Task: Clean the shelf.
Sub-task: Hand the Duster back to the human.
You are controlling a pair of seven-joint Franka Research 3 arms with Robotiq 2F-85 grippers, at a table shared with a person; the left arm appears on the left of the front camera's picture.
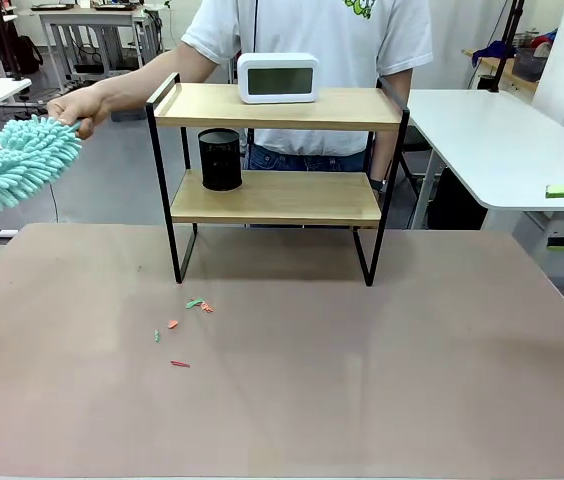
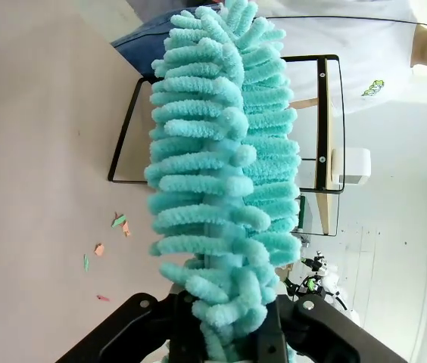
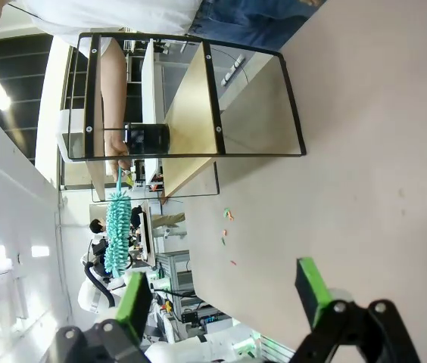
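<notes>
At the table's far middle your shelf [image 1: 277, 150] remains unwiped, clock [image 1: 278, 77] and cup [image 1: 220, 159] on it, while your left gripper [image 2: 232, 333] clamps the duster [image 2: 225, 151] a hand [image 1: 80, 105] touches, and your right gripper [image 3: 225, 291] gapes empty.

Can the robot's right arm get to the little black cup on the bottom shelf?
Probably yes. The right pincer is open and empty, off at the table's right edge. The black cup stands on the left of the shelf's lower board, whose front is open, with bare table between. It is a long reach, though.
</notes>
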